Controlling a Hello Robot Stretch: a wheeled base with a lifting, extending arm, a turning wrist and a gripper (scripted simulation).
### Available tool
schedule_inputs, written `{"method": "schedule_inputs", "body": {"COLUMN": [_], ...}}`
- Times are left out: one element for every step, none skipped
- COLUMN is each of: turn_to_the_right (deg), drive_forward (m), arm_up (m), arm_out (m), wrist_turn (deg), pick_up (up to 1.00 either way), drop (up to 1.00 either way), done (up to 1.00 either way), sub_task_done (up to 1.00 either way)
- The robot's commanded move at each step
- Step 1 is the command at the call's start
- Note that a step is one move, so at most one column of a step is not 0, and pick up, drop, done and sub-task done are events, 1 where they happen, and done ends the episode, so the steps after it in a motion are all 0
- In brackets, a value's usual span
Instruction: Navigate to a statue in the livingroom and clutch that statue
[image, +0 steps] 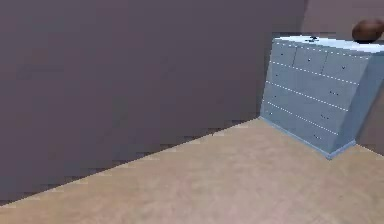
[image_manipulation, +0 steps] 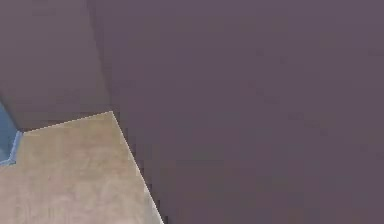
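Starting from the gripper's fingers, you cannot tell how they stand, so every place below is a loose judgement. What you want most likely lies well away from the fingers, ahead and toward the forward view's right.

The likeliest candidate for the statue is the dark brown rounded lump (image: 368, 30) resting on top of the pale blue wooden chest of drawers (image: 315, 95), toward the right end of the top. Treat that as a guess, because its shape is too vague to call it a statue outright.

If it is one, expect it to be stiff, fairly heavy for its bulk, smooth enough to slip, and breakable if it rolls off the top. You would do best to take it across its widest middle from the side, not by the crown.

The picture's edge cuts the lump, so its right part and its base are hidden. A small dark thing (image: 313, 39) sits further left on the same top, too small to name. In the arm side view, a blue sliver (image_manipulation: 7, 140) at the left edge is probably the chest's corner. It sits beside the plain grey-mauve wall (image_manipulation: 240, 90) and the tan floor (image_manipulation: 70, 170).
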Motion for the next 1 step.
{"method": "schedule_inputs", "body": {"turn_to_the_right": [-30.0], "drive_forward": [0.00], "arm_up": [0.00], "arm_out": [0.00], "wrist_turn": [0.0], "pick_up": [0.00], "drop": [0.00], "done": [0.00], "sub_task_done": [0.00]}}
